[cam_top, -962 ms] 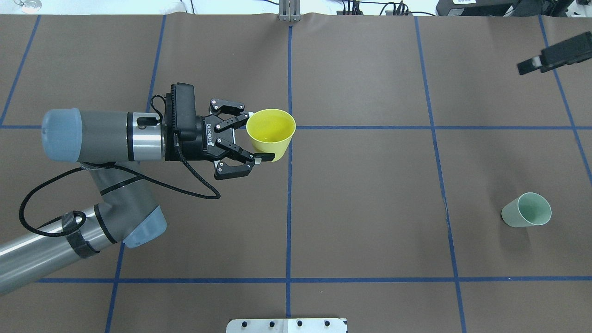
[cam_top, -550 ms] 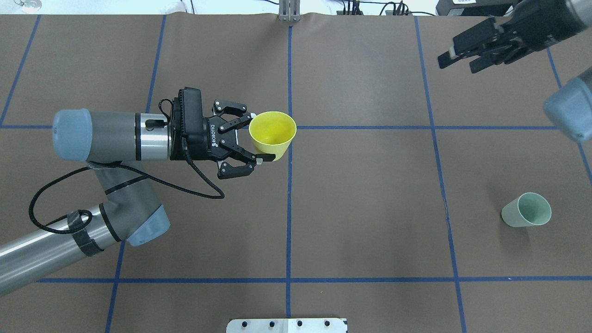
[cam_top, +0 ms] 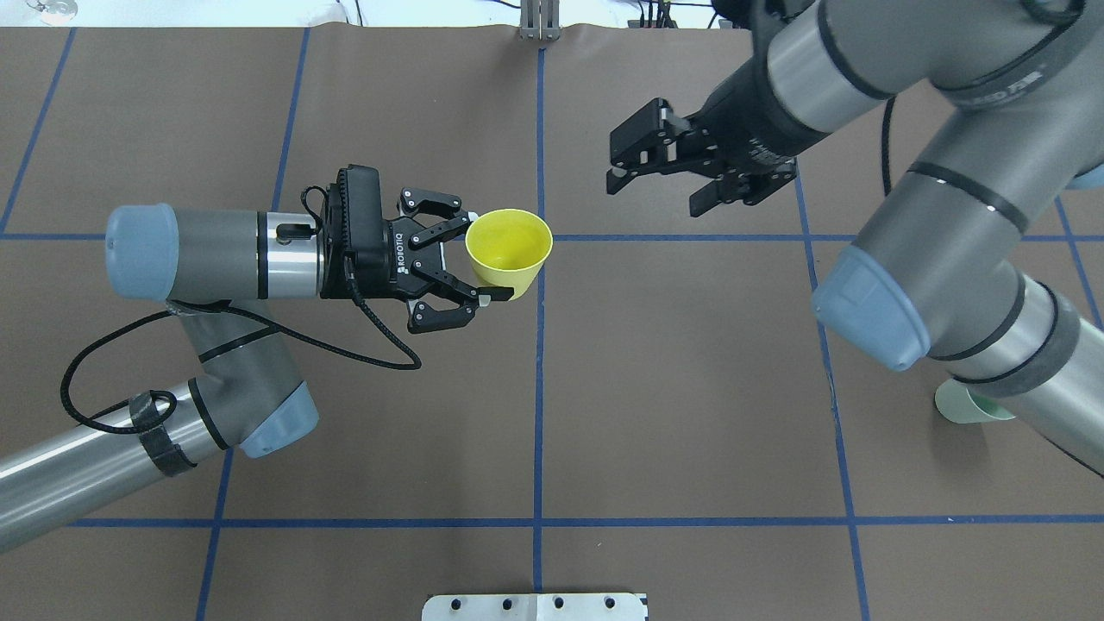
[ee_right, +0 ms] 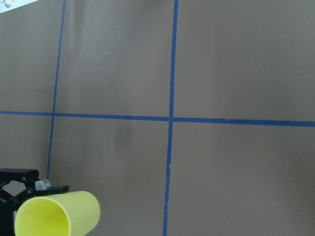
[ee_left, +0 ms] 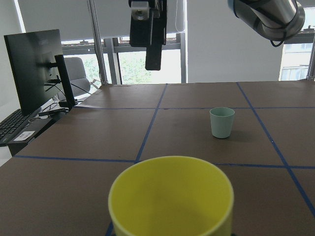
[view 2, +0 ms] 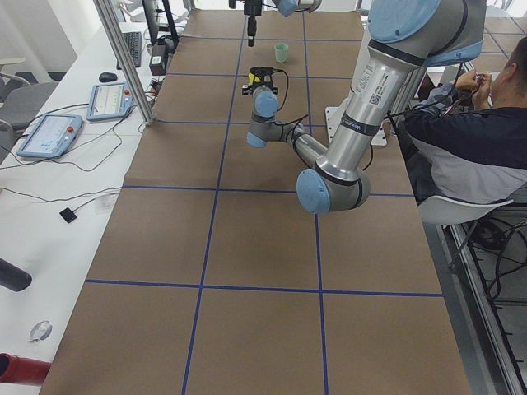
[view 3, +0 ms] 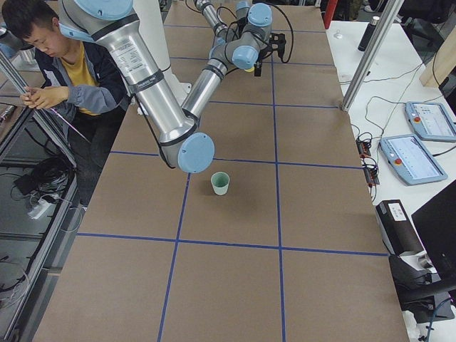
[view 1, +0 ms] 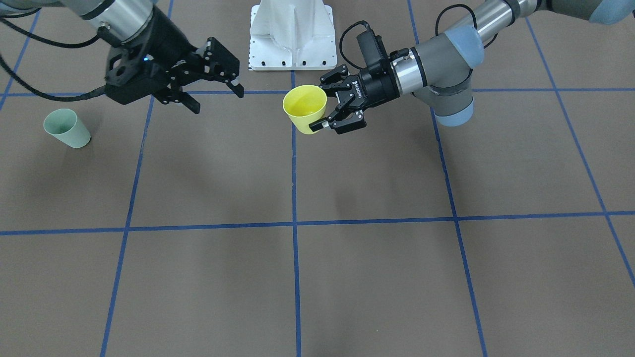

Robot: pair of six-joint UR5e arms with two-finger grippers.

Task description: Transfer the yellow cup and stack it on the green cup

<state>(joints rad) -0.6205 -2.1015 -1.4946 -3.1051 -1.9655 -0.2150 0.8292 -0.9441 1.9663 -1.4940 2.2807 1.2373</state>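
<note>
Now left jaws clamp rim-up yellow cup (cam_top: 509, 248) mid-counter; wide-open right jaws hang well apart, just right of centre, toward far edge

We record the yellow cup (ee_left: 171, 196) at the lower edge, mouth upward. Beyond it, well apart, the green cup (ee_left: 222, 122) stands upright on the brown counter (ee_left: 98, 128). The right gripper (ee_left: 150, 54) hangs above. A monitor (ee_left: 33, 69) stands left.

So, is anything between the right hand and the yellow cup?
No. The overhead view shows only bare brown table cover between the open right hand and the yellow cup, held in the left hand.
</note>
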